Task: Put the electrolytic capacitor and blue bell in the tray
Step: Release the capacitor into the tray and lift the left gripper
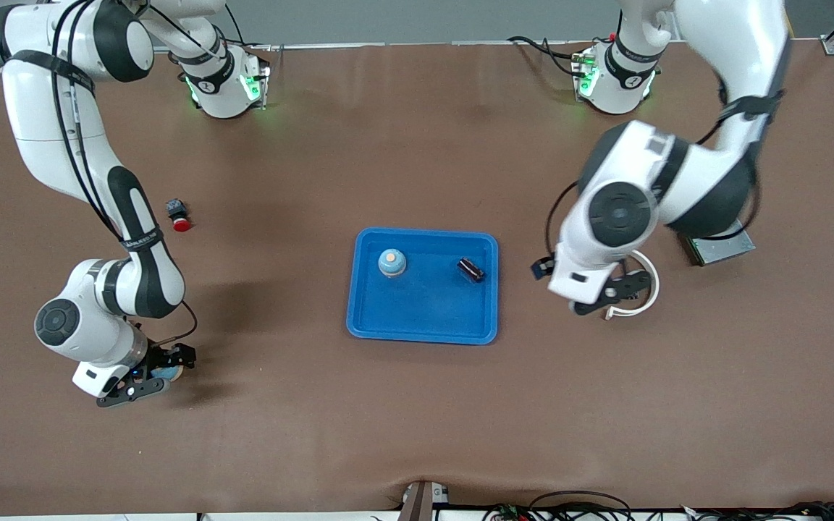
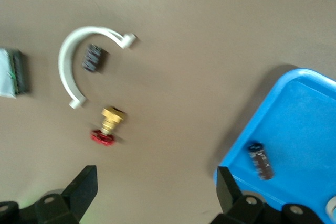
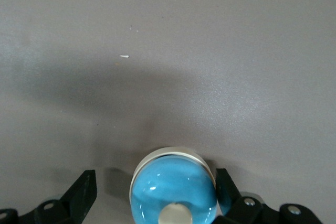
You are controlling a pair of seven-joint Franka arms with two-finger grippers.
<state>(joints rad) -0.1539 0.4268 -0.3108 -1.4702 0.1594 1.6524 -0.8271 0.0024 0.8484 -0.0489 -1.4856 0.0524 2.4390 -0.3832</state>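
Could still knock the spare blue bell [image 3: 173, 190] straddled by the wide-open right gripper [image 3: 155, 177], or snag the white clamp [image 2: 68, 61] near the empty, open left gripper [image 2: 156, 190] beside the tray [image 1: 359, 318].

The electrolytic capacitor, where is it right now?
The electrolytic capacitor lies in the blue tray, toward the left arm's end, beside the blue bell.

Left gripper [image 2: 156, 192] open over bare brown table [image 2: 199, 51], blue tray [image 2: 294, 108] corner by one fingertip with black capacitor [image 2: 261, 160] lying in it, ahead a white C-shaped clip [image 2: 71, 66] around a small dark part [image 2: 93, 57], brass fitting with red knob [image 2: 108, 127] just beside the clip
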